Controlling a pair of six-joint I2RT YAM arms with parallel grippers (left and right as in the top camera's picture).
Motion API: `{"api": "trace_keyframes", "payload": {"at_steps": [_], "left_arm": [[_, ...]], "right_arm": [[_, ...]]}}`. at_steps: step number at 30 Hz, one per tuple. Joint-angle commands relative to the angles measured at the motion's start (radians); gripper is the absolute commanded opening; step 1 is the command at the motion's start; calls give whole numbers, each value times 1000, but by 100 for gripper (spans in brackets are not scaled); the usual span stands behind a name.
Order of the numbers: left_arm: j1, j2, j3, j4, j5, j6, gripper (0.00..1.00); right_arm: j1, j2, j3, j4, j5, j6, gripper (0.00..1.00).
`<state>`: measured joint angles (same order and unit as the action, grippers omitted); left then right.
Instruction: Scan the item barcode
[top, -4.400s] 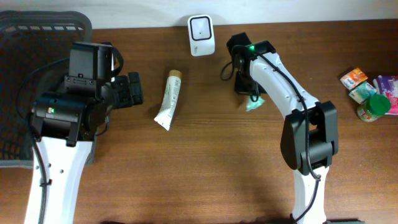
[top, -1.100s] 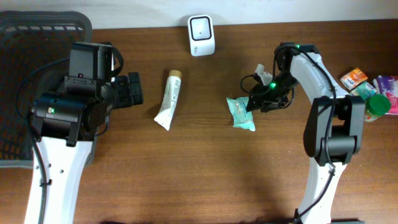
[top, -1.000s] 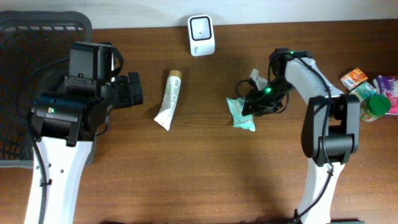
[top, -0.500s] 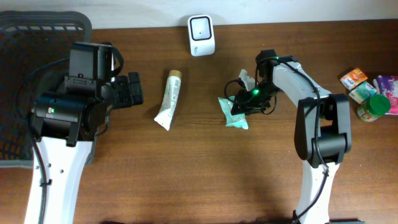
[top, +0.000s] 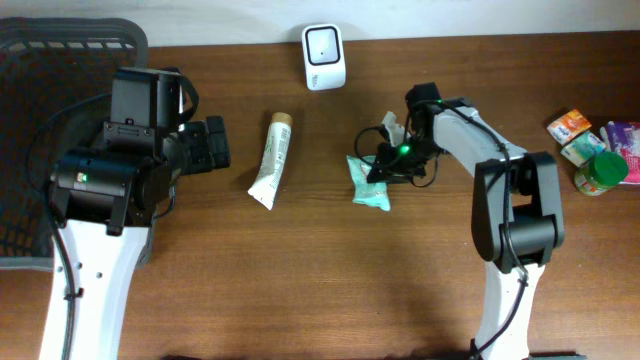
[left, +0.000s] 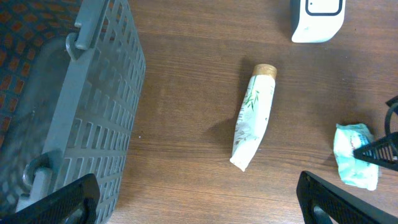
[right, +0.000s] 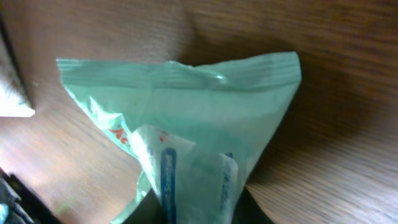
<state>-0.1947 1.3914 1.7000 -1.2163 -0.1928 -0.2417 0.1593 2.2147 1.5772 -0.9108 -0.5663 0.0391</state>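
A pale green packet lies on the wooden table right of centre; the left wrist view has it at the right edge. My right gripper is low at the packet's right end. In the right wrist view the packet fills the frame, and its near end is between the two dark fingers of the gripper. The white scanner stands at the table's back edge. My left gripper hovers at the left, open and empty.
A white and green tube lies between the two arms, cap pointing to the back. A dark mesh basket takes up the far left. Several small packages and a green-lidded jar sit at the right edge.
My right gripper has slid left across the table with the green packet, and its jaws are closing on the packet's end. The left arm has not moved.
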Motion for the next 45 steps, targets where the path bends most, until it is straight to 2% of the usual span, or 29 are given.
{"api": "trace_keyframes", "payload": {"at_steps": [1, 3, 9, 15, 18, 21, 25, 31, 38, 45], "left_arm": [[3, 0, 0, -2, -14, 15, 99], [3, 0, 0, -2, -14, 15, 99], [3, 0, 0, -2, -14, 15, 99], [3, 0, 0, -2, -14, 15, 99], [3, 0, 0, -2, -14, 16, 99], [3, 0, 0, -2, -14, 15, 99], [3, 0, 0, -2, -14, 15, 99], [3, 0, 0, -2, -14, 15, 99], [3, 0, 0, -2, -14, 15, 99], [3, 0, 0, -2, -14, 15, 99]], "right_arm": [[42, 19, 20, 34, 42, 96, 8], [44, 18, 81, 36, 42, 122, 4], [44, 18, 276, 101, 42, 196, 4], [48, 18, 309, 445, 50, 338, 4], [58, 19, 309, 596, 128, 365, 4], [78, 19, 308, 698, 238, 442, 4], [118, 20, 308, 827, 348, 449, 4], [169, 69, 308, 1021, 442, 546, 4], [174, 138, 308, 1135, 527, 545, 4], [164, 138, 309, 1140, 544, 542, 4]]}}
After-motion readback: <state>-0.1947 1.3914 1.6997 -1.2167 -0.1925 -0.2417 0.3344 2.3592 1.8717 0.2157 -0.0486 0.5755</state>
